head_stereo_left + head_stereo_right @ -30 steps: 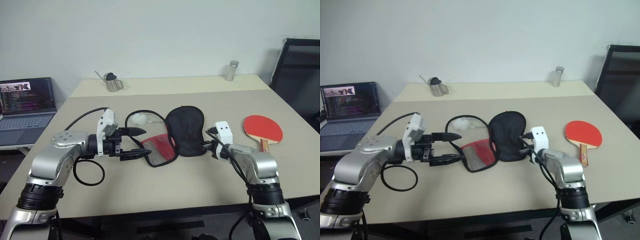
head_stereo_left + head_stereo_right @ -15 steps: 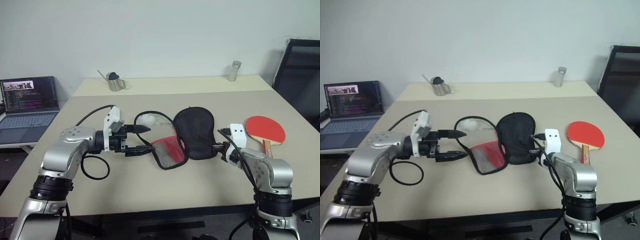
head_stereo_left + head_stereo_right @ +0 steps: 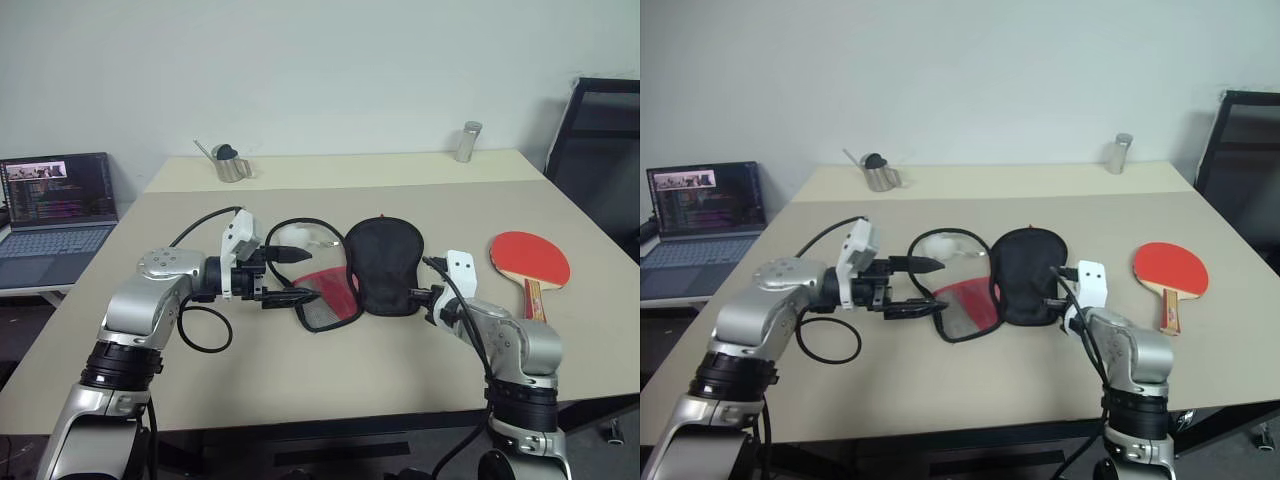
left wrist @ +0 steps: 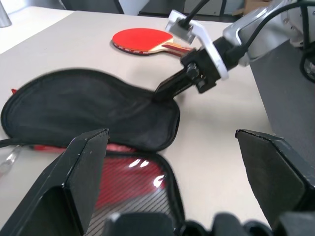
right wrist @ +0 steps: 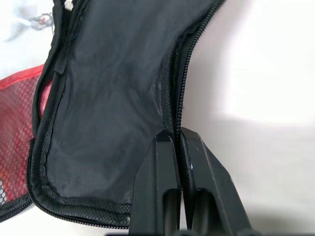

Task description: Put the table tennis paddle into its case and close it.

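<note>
Case (image 3: 372,267), a paddle-shaped soft zip cover of black fabric w/ a red mesh-pocket panel, is gripped at the edge of its black half by the right gripper (image 5: 178,140); both black fingers are pressed together w/ the zip edge pinched between them. That black half is seen spread flat on the beige table (image 3: 330,370), inner side up, w/ the zipper running round its rim. The red mesh half (image 3: 322,295) is folded out toward the robot's left, lying flat beside the black half and joined to it.

The left gripper (image 3: 296,275) is held level well above the table at the left edge of the red mesh half, pointing to the robot's right, fingers spread wide and nothing held between them. One finger (image 3: 288,255) is seen above and one near the mesh rim; neither touches the case. In the left wrist view the red mesh panel (image 4: 129,182) is seen between the two wide fingers, w/ the right gripper beyond on the black half.

Table tennis paddle (image 3: 530,260), a flat bat w/ round red rubber face and short wooden handle, is lying face up on the table, well apart from the case, to the robot's right of the right arm, untouched.

Farther off, a small metal pot (image 3: 228,165) and a metal cylinder (image 3: 464,141) are standing at the table's far edge. An open laptop (image 3: 55,215) is on a surface at far left; a black chair (image 3: 600,150) at far right.
</note>
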Controlling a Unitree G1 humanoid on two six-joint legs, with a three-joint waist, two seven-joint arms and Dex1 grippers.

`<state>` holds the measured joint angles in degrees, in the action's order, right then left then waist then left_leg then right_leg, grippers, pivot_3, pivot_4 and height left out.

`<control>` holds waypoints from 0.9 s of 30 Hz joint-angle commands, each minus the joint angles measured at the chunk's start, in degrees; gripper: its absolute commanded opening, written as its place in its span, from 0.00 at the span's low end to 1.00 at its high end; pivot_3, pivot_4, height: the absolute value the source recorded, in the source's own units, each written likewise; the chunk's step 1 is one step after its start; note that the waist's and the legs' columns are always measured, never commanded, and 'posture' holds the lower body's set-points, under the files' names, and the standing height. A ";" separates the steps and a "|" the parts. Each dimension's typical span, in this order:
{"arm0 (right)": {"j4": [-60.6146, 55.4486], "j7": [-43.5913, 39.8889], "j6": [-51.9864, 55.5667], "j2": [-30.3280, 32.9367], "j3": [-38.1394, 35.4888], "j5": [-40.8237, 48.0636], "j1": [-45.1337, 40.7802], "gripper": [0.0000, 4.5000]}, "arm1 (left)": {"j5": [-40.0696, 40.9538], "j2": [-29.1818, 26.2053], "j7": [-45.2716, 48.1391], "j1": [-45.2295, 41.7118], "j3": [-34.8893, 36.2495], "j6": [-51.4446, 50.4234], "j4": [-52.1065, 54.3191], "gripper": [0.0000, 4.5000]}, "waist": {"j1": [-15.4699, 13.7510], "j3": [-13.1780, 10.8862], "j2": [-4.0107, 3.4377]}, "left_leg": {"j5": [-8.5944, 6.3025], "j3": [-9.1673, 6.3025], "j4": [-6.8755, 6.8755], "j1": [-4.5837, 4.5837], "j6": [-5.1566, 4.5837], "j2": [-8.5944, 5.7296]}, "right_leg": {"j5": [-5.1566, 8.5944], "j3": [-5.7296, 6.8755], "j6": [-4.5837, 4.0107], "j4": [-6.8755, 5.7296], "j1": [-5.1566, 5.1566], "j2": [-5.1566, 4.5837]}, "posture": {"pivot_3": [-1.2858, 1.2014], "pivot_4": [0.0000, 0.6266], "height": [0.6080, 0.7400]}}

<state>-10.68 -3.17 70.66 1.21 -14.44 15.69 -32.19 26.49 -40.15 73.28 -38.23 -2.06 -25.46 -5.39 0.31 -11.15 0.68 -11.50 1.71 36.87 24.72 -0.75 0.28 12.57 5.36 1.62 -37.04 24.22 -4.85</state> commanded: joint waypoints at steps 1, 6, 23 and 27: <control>0.34 1.31 -2.93 -1.24 0.66 -0.03 -1.61 0.02 | -0.11 0.30 0.35 -1.88 0.49 1.30 0.22 1.00 | -0.01 0.00 0.00 | 0.00 -0.01 0.00 0.00 0.00 0.00 | 0.00 0.00 0.00 0.00 0.00 0.00 | 0.52 0.24 1.00; 3.58 2.46 -5.96 -0.96 -0.59 0.02 -2.93 0.02 | -0.41 0.87 0.28 -2.43 0.30 1.50 -0.01 1.00 | -0.01 0.00 0.00 | 0.00 0.00 0.01 0.00 0.00 0.00 | -0.01 0.00 0.00 -0.01 0.00 0.00 | 0.52 0.24 1.00; 5.59 0.84 -7.31 5.19 -0.82 1.00 -2.02 0.02 | -1.52 2.56 1.46 -4.52 -0.85 2.88 -2.00 1.00 | -0.04 0.00 0.00 | 0.00 0.02 0.01 0.00 0.00 0.00 | -0.01 -0.05 0.00 -0.01 -0.01 0.02 | 0.52 0.24 1.00; 6.07 -0.53 -7.08 6.30 1.13 1.03 -2.44 0.02 | -1.61 2.71 1.43 -4.53 -0.96 2.95 -2.04 1.00 | -0.02 0.00 0.00 | 0.00 0.00 0.02 0.00 -0.01 0.01 | -0.01 -0.04 -0.01 -0.02 -0.01 0.03 | 0.52 0.24 1.00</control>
<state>-2.85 -2.96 63.89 6.87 -14.16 16.32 -33.65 24.88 -37.48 74.46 -41.49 -3.57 -23.36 -7.68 0.28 -11.15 0.68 -11.50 1.72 36.89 24.72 -0.76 0.30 12.55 5.32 1.62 -37.06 24.22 -4.82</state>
